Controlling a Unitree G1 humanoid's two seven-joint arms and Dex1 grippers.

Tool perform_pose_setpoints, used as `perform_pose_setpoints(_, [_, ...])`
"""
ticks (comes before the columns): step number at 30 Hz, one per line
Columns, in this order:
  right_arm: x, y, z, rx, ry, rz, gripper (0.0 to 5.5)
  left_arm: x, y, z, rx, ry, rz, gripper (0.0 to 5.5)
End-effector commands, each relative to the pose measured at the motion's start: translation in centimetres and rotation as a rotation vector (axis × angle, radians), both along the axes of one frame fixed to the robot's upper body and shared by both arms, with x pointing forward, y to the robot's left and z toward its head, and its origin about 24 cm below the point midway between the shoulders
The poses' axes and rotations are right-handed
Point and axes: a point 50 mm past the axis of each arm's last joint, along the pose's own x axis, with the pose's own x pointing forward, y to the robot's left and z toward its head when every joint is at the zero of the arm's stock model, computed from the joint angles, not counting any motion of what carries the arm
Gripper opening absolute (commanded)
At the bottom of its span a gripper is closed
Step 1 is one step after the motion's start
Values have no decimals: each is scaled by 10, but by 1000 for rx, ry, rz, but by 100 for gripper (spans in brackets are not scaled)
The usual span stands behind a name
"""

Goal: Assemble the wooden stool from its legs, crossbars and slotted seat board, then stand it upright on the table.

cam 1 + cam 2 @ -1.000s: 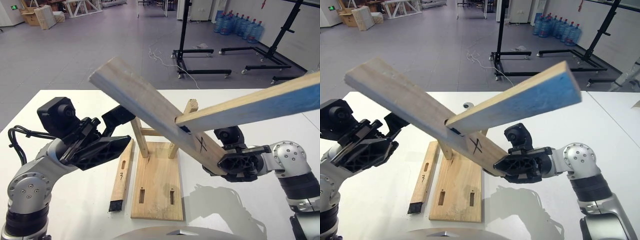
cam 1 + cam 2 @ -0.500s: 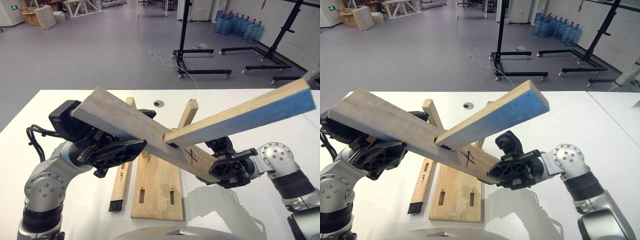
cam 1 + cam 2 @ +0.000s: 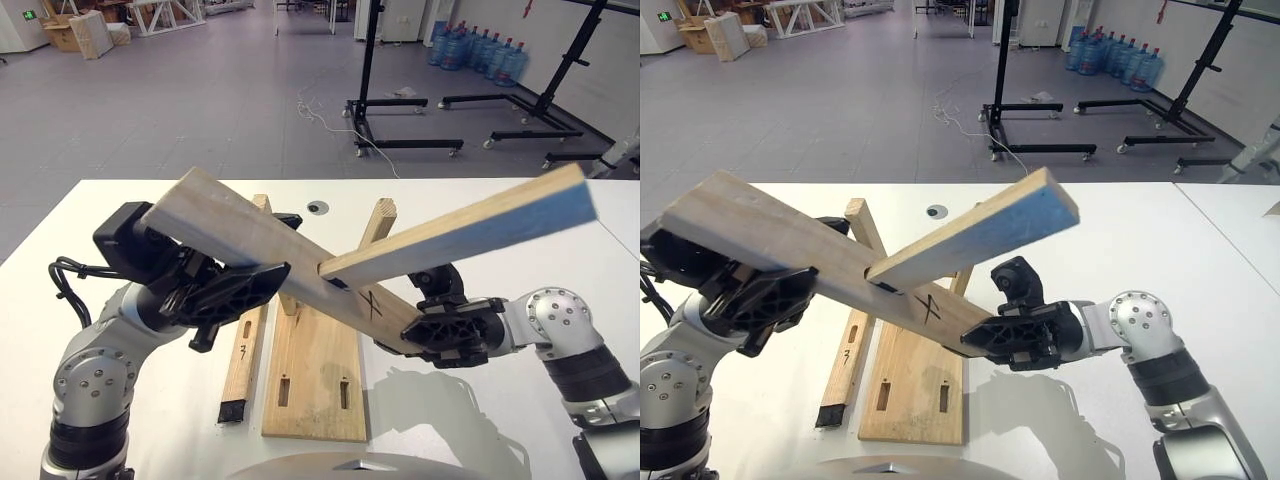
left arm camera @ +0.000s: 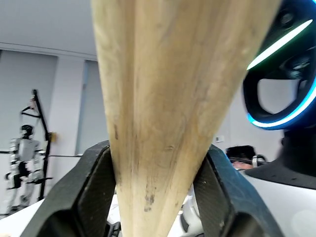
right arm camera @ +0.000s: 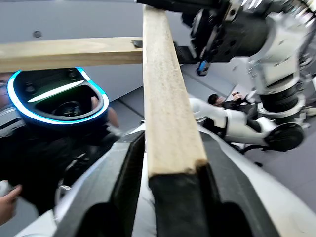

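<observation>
Both the left pincer [image 3: 240,288] and the right pincer [image 3: 425,330] were clamped toward opposite ends of the long pale wooden plank [image 3: 290,250], which slanted down from left to right above the flat slotted seat board [image 3: 315,390] on the white counter [image 3: 100,210].

Long leg [image 3: 250,232] aloft, tilted, X-marked; blue-ended crossbar [image 3: 470,225] socketed into it. Slotted seat board [image 3: 315,395] flat on table [image 3: 480,420], two upright legs [image 3: 381,216] at its far end. Loose leg [image 3: 243,360] just beside.

White table [image 3: 480,215] bears slotted seat board [image 3: 315,410], loose leg [image 3: 243,360] alongside.
</observation>
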Motion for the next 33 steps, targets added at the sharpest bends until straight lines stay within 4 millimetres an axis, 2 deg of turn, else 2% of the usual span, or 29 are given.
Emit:
perform_pose_setpoints(1, [3, -17, -2, -77, -18, -95, 228, 0, 15, 5, -55, -31, 111, 211])
perform_pose_setpoints(7, [8, -43, -10, -140, -7, -270, 312, -8, 30, 6, 8, -29, 166, 210])
perform_pose_setpoints(11, [21, -64, -10, -203, -84, -462, 313, -17, 45, -4, 224, 17, 201, 210])
perform_pose_setpoints(16, [42, -77, -11, -259, -163, -647, 313, -21, 55, -24, 380, 102, 212, 209])
perform_pose_setpoints(24, [47, -85, -9, -370, -201, -655, 313, -33, 58, -51, 532, 175, 223, 209])
perform_pose_setpoints(28, [47, -90, -8, -422, -225, -624, 313, -25, 57, -58, 587, 189, 181, 209])
perform_pose_setpoints(33, [54, -91, -6, -446, -234, -581, 313, -11, 58, -52, 593, 153, 191, 209])
